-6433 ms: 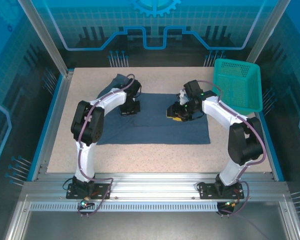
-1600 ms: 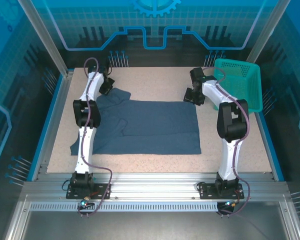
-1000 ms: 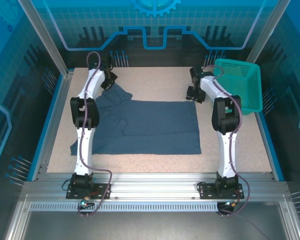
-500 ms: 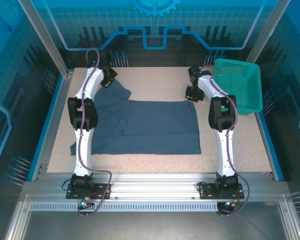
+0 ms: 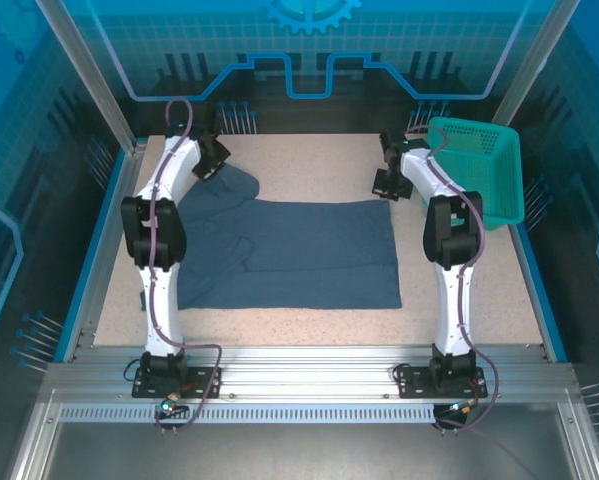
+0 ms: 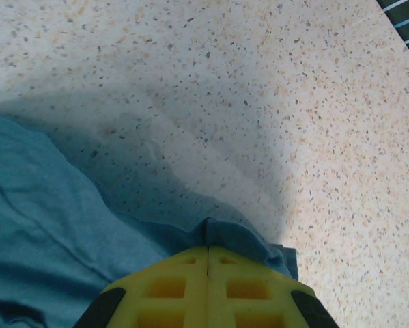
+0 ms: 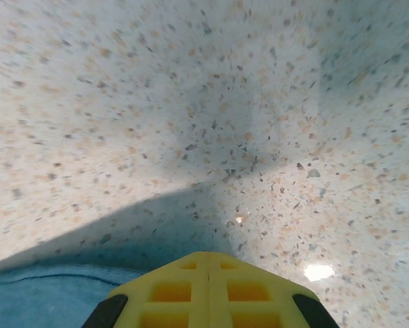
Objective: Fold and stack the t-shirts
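Observation:
One dark slate-blue t-shirt lies spread flat across the middle of the table. My left gripper is at the shirt's far left corner. In the left wrist view its yellow jaws are shut on a bunched fold of the t-shirt. My right gripper sits at the shirt's far right corner. In the right wrist view its jaws are shut with their tip over bare table. The shirt's edge runs under the left finger, and no cloth shows between the jaws.
A teal mesh basket stands at the back right, just right of my right arm. The speckled tabletop lies bare behind the shirt and along the front. Blue panels wall the table's sides and back.
The right gripper's jaws have closed at the shirt's far right corner. The left arm's elbow has swung a little leftward, with its gripper still shut on the shirt.

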